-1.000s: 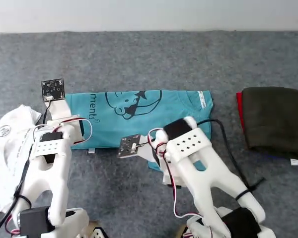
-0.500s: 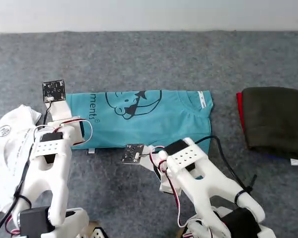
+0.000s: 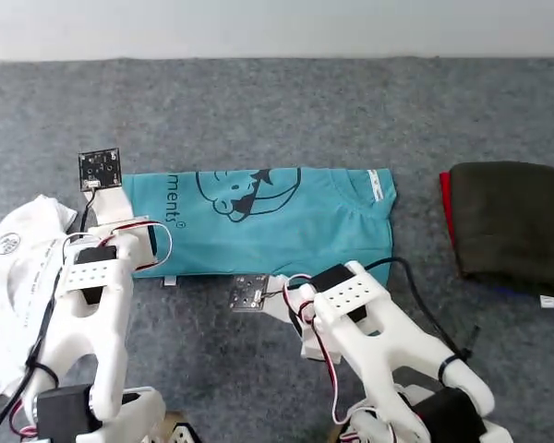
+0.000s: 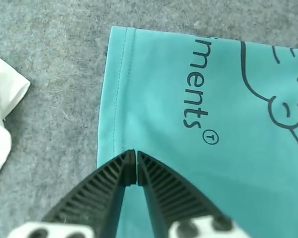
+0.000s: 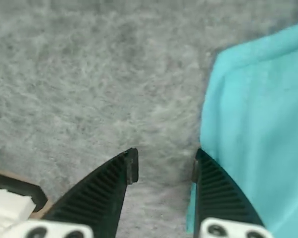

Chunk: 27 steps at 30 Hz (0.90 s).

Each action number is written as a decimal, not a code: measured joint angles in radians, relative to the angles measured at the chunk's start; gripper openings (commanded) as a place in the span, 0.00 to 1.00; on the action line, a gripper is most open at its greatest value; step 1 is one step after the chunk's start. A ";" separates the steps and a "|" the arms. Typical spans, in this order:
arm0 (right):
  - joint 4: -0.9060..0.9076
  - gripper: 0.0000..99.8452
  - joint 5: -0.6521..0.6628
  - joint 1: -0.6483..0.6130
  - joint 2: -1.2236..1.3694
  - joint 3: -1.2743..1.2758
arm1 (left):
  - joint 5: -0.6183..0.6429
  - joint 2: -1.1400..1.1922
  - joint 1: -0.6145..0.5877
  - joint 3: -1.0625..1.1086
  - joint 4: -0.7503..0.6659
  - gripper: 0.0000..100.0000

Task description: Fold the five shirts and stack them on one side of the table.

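Note:
A teal shirt (image 3: 286, 226) with a dark print lies flat, folded into a long strip, at the middle of the table. My left gripper (image 4: 135, 163) is shut, its tips resting on the teal shirt (image 4: 213, 99) just inside the hem at its left end. My right gripper (image 5: 164, 166) is open at the grey carpet, with the teal shirt's (image 5: 258, 124) edge beside one finger (image 5: 203, 173) and nothing between the fingers. In the high view the right arm (image 3: 346, 291) sits at the shirt's near edge.
A loose pile of white shirts (image 3: 14, 277) lies at the left, next to the left arm. At the right edge a folded dark olive shirt (image 3: 512, 226) lies on a red one (image 3: 445, 208). Bare grey carpet (image 3: 258, 111) spreads behind the teal shirt.
The right arm has lowered to the carpet beside the teal shirt's near edge. The left arm has not moved.

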 measured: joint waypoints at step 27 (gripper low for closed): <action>0.166 0.11 0.046 0.081 0.155 -0.160 | 0.000 0.000 0.000 0.000 0.000 0.01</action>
